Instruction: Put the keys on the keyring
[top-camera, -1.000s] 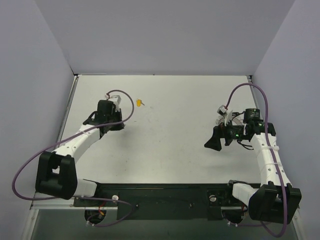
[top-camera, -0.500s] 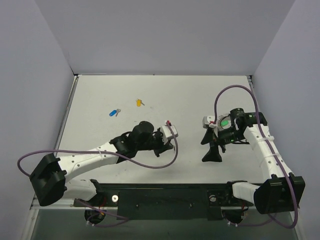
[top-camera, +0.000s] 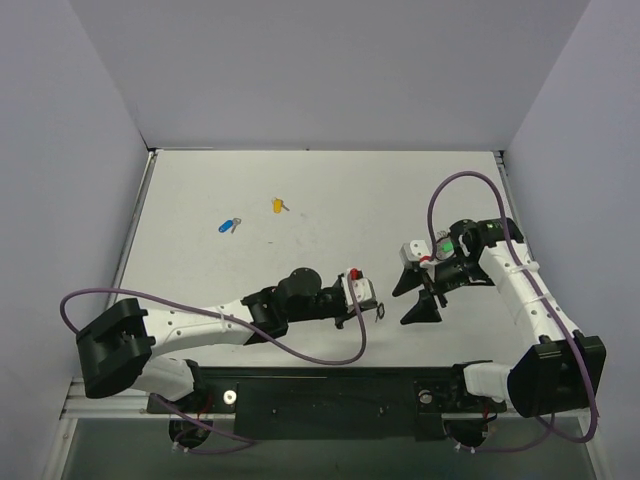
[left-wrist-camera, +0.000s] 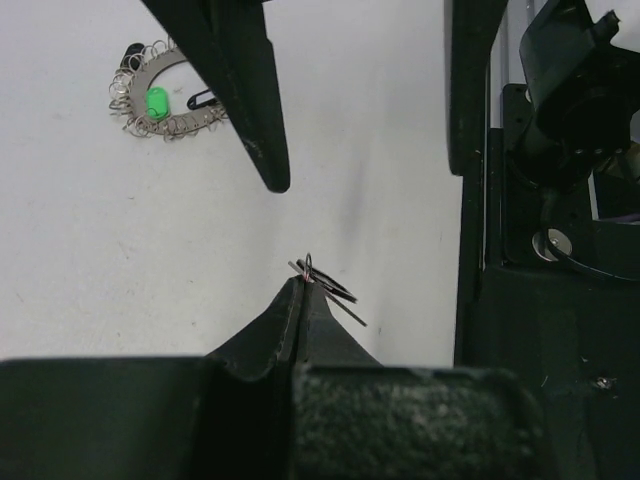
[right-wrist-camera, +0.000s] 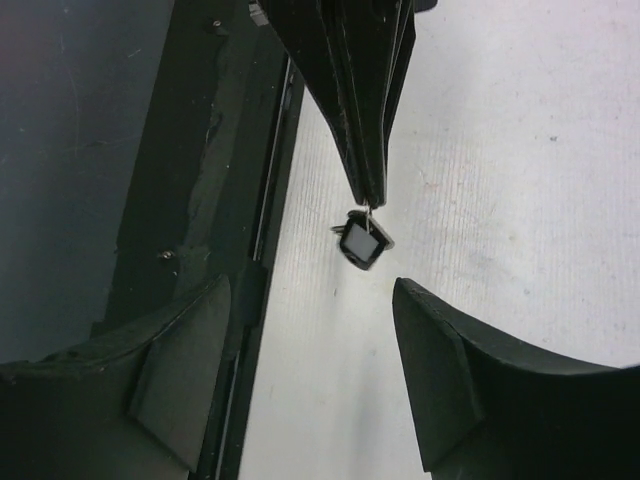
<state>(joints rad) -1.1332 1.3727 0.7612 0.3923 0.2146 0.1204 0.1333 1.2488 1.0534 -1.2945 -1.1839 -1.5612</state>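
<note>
My left gripper is shut on a thin wire loop that carries a small dark square piece; its tip is well above the table. My right gripper is open and empty, and faces the left one from close by. The held piece hangs between and just beyond the right gripper and its fingers. The keyring, a flat silver ring with small loops and a green key on it, lies on the table behind the right gripper. A blue key and a yellow key lie at the far left.
The black base rail runs along the near table edge, close below both grippers. Purple cables loop beside each arm. Grey walls close in the table on three sides.
My left arm has swung from the far left of the table to centre right, uncovering the blue key. My right gripper has moved left and nearer, toward the left gripper.
</note>
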